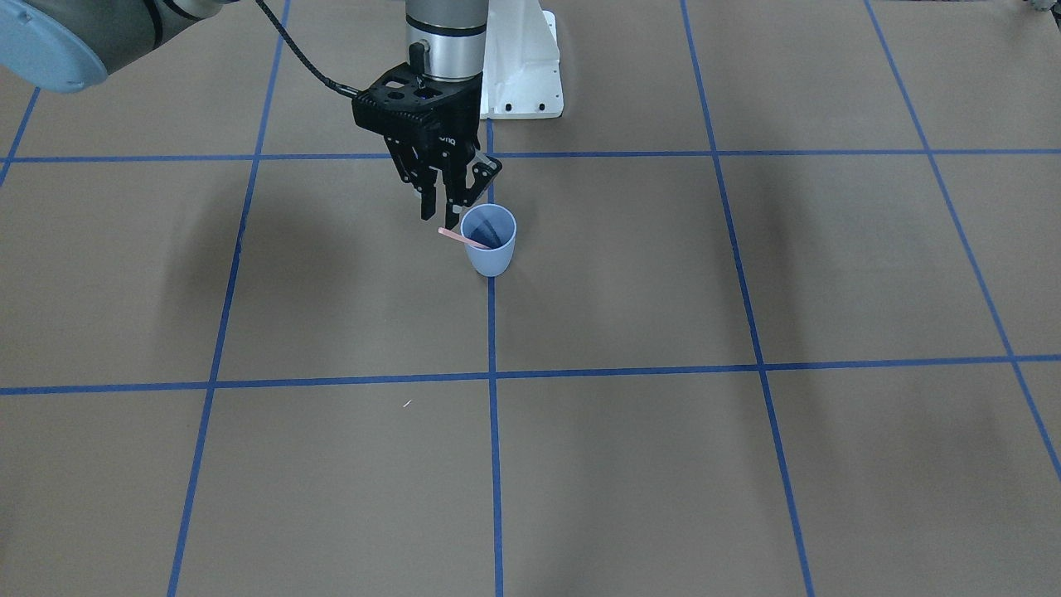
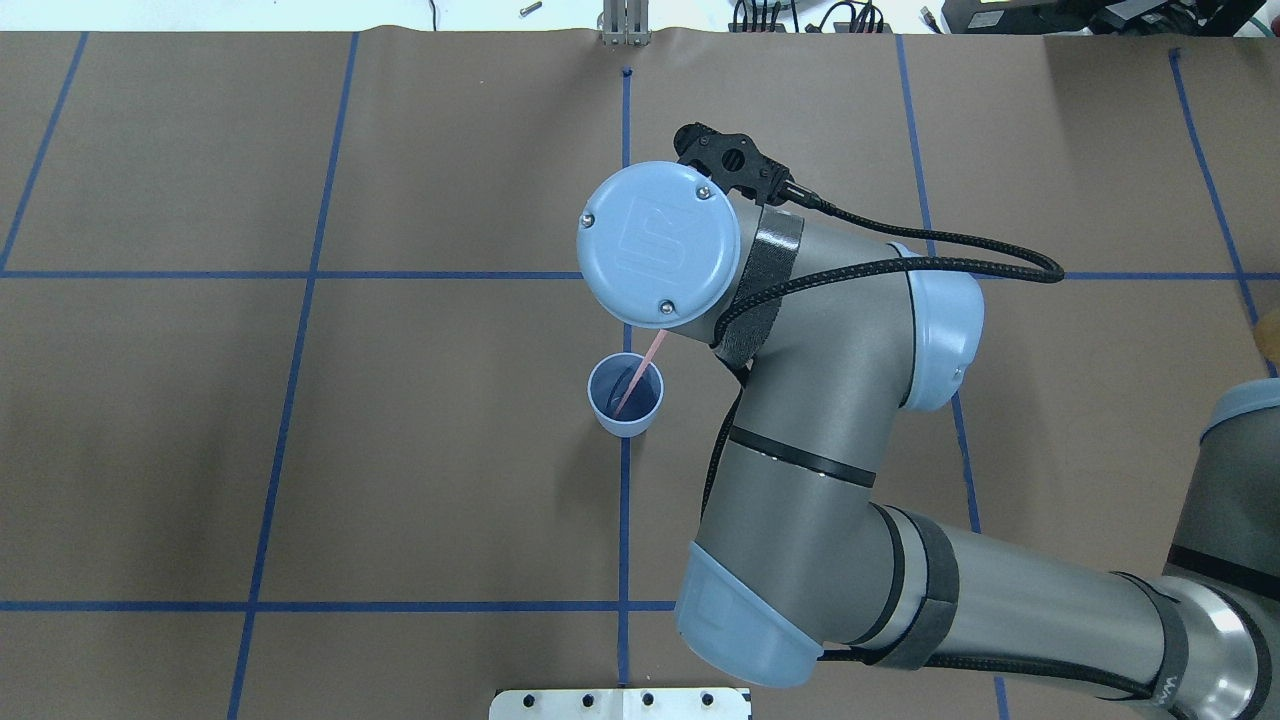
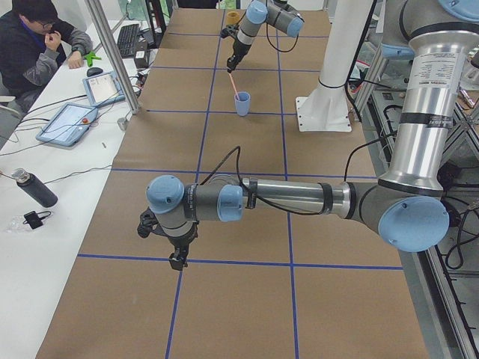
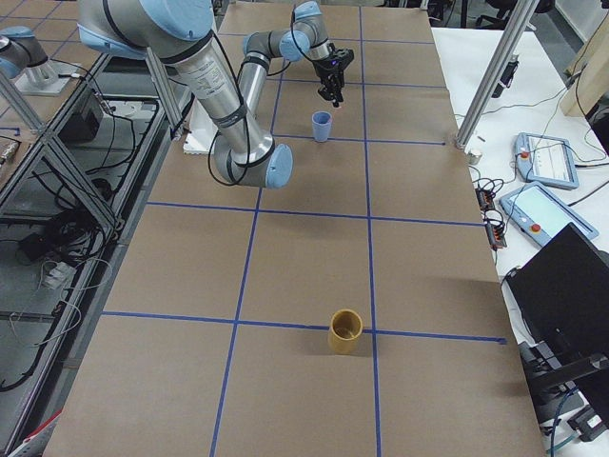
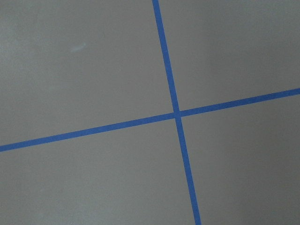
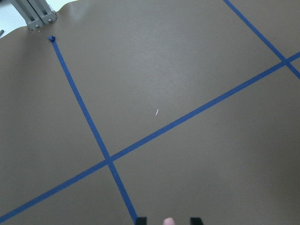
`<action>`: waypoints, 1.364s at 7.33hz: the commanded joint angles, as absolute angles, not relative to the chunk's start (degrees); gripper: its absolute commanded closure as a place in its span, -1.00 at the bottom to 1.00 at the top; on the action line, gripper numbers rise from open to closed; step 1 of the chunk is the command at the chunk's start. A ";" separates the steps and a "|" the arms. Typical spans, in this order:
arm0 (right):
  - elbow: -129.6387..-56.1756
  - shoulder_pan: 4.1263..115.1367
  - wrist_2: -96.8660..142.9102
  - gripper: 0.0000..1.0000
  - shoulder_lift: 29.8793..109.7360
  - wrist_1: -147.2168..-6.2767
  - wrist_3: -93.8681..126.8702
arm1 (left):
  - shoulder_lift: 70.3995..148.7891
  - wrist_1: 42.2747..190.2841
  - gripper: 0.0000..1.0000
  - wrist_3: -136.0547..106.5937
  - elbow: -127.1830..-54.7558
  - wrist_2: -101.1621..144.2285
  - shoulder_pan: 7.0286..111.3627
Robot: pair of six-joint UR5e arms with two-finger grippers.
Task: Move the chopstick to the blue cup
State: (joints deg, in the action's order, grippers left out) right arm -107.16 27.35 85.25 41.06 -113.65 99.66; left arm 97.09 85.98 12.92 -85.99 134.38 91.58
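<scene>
The blue cup (image 1: 489, 240) stands upright on the brown table, on a blue tape line; it also shows in the overhead view (image 2: 625, 397). A pale pink chopstick (image 1: 462, 240) leans in it, lower end inside, upper end sticking out over the rim toward my right gripper (image 1: 445, 220). That gripper hangs just above and beside the cup. In the right wrist view the stick's tip (image 6: 168, 221) sits between the two fingertips (image 6: 141, 219) with gaps on both sides, so the gripper is open. My left gripper (image 3: 177, 261) shows only in the exterior left view; I cannot tell its state.
A yellow cup (image 4: 346, 330) stands on the table far toward the robot's right end. The robot's white base plate (image 1: 522, 75) is just behind the blue cup. Blue tape lines grid the brown table. An operator (image 3: 41, 37) sits beside tablets at the side desk.
</scene>
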 commanded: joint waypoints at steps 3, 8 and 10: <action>-108.90 39.14 97.59 -1.00 41.74 -113.56 81.65 | 97.03 85.87 -0.98 12.83 -85.96 134.38 91.58; -100.31 67.19 123.80 -1.00 60.78 -99.51 34.20 | 94.49 85.43 -0.98 8.17 -88.23 134.56 91.67; -97.92 75.02 127.77 -1.00 67.99 -99.23 17.66 | 94.22 85.86 -0.98 7.39 -88.50 134.56 91.84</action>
State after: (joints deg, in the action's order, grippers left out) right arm -99.60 69.65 124.42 63.21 -99.91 28.49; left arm 94.53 85.48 7.98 -88.22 134.54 91.72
